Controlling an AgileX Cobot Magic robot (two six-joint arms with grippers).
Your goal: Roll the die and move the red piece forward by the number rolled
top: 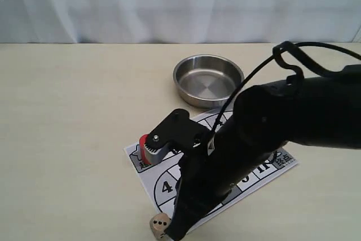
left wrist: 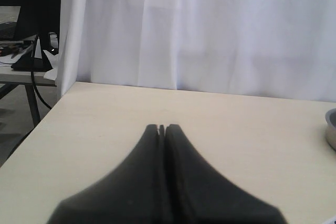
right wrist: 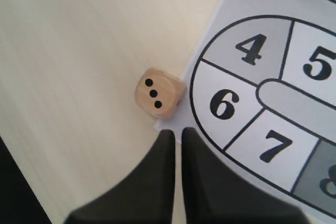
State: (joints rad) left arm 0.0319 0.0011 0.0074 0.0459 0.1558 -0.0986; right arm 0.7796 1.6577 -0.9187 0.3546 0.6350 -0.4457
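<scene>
The die [right wrist: 159, 94] lies on the table against the corner of the numbered board [right wrist: 252, 77], beside square 6, with three pips on top. My right gripper [right wrist: 178, 132] hovers just short of it, its fingers shut and empty. In the exterior view the die [top: 160, 227] sits at the front edge beside the tip of my right gripper [top: 172, 233]. The red piece [top: 144, 143] stands upright on the board's left end square, partly hidden by a black part of the right arm. Over bare table, my left gripper [left wrist: 162, 128] is shut on nothing.
A round metal bowl [top: 207, 80] stands behind the board [top: 279, 162]. The right arm covers much of the board's middle. A white curtain hangs along the table's far edge. The bowl's rim [left wrist: 331, 129] shows in the left wrist view.
</scene>
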